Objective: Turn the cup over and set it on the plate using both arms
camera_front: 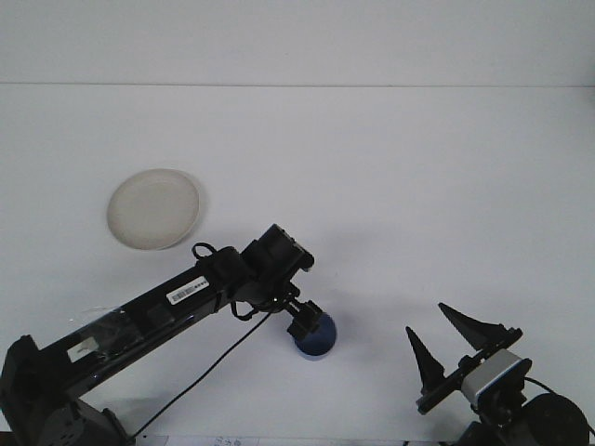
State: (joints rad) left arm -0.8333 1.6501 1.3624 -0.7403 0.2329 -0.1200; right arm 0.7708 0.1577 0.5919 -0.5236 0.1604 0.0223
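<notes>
**Left pincer over the cup, right pincer parked at the near edge**

Cup (pixel 316 341) first: you have it standing on the white bench (pixel 400 186) near the front edge, a little right of the middle, blue, with only its right and lower rim showing. Your left pincer (pixel 303 321) sits directly over its upper left part and hides that side, so you cannot tell from this view whether the fingers are spread, closed, or touching the rim. The left arm (pixel 186 293) runs in a long diagonal from the lower left corner up to the wrist just above the cup, with a cable hanging under it.

Your plate (pixel 154 208) lies flat to the upper left, well apart from the cup, and its whole rim is in view. The arm passes below and to the right of it without covering it.

Your right pincer (pixel 451 346) is low in the right corner, close to the bench's front edge, fingers spread wide in a V and holding nothing. It is clear of the cup, with bare bench between them.

Beyond the cup you have open bench all the way to the far edge, and the whole right half is free.
</notes>
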